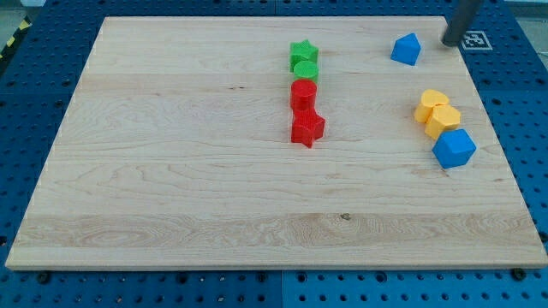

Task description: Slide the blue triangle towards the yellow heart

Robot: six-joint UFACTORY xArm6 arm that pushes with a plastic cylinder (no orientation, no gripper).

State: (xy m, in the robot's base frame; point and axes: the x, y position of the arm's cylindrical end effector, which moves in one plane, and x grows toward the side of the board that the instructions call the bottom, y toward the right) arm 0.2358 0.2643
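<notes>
The blue triangle [407,49] lies near the view's top right of the wooden board [171,171]. The yellow heart [431,104] lies below it and a little to the right, touching a yellow hexagon [443,120]. My tip [449,44] is at the view's top right, just right of the blue triangle and a small gap apart from it. The rod runs up out of the view.
A blue cube-like block [454,148] touches the yellow hexagon from below. In the board's upper middle a column runs downward: green star [303,53], green round block [305,70], red round block [303,92], red star [306,127]. A white marker tag [473,38] lies off the board.
</notes>
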